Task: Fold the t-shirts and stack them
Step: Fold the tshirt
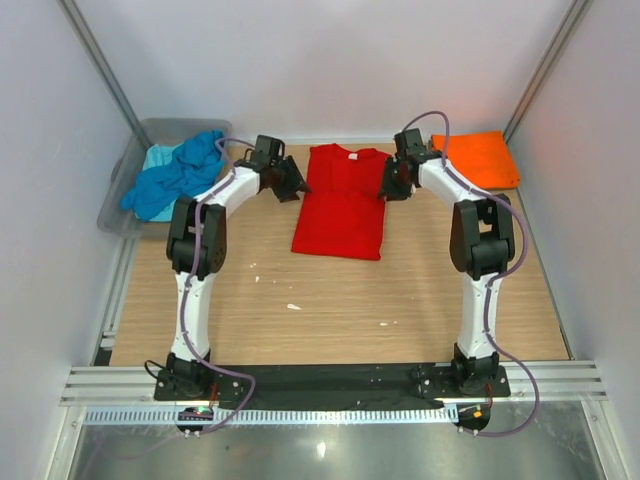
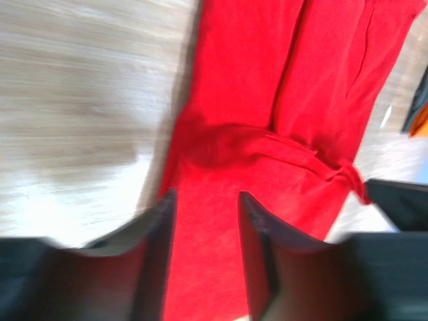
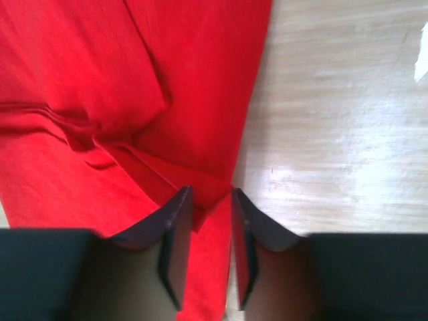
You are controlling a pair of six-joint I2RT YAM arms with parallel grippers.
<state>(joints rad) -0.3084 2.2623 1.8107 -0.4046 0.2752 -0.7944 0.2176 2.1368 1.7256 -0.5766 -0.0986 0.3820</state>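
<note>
The red t-shirt (image 1: 340,205) lies flat at the far middle of the table, its sleeves folded in, collar at the far end. My left gripper (image 1: 293,185) is at its left edge near the sleeve. In the left wrist view the jaws (image 2: 206,197) stand partly open over red cloth (image 2: 267,87). My right gripper (image 1: 392,182) is at the shirt's right edge. Its jaws (image 3: 211,192) are apart and straddle the edge of the red cloth (image 3: 80,73). The orange t-shirt (image 1: 478,158) lies folded at the far right. A blue shirt (image 1: 175,180) and a pale turquoise one (image 1: 160,157) lie crumpled at the far left.
The grey plastic tub (image 1: 118,205) at the far left holds the blue and turquoise shirts. White walls close in the back and both sides. The wooden table (image 1: 330,310) has a few small white specks. The arm bases stand on a black plate at the near edge.
</note>
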